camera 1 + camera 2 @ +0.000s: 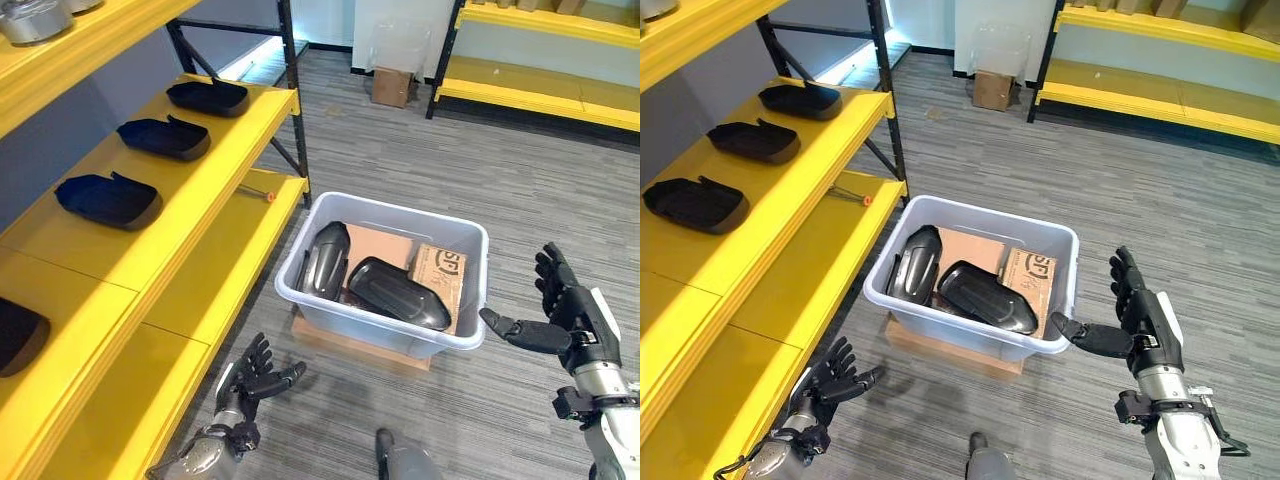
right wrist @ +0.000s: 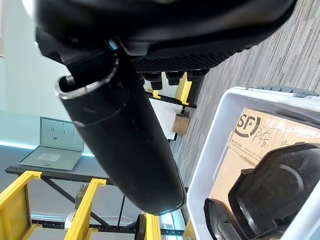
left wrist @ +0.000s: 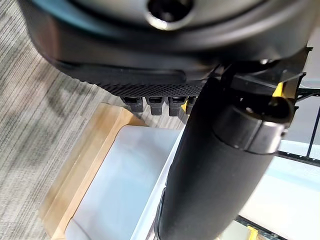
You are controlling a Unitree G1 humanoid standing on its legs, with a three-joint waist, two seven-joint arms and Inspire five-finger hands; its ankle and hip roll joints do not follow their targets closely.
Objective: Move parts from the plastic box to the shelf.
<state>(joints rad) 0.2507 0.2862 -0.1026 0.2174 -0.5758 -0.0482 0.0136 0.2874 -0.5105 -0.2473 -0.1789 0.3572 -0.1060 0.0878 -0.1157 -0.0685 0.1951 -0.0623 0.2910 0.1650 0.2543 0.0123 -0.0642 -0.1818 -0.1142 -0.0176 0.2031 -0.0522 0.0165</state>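
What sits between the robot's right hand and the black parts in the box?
Just the box's white wall, in the right eye view; the right hand is open beside it, outside the parts.

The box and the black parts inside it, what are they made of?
The box looks like pale grey plastic: smooth, slightly see-through walls with a rolled rim. The black parts look like moulded plastic too, glossy with light glinting off their curved shells, though painted metal can't be ruled out. Behind them is brown cardboard, matt and flat.

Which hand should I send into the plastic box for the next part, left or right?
Right, probably. The right hand hangs open at rim height beside the plastic box, thumb aimed at the black parts inside. The left hand hangs lower, below the box's rim, near the shelf.
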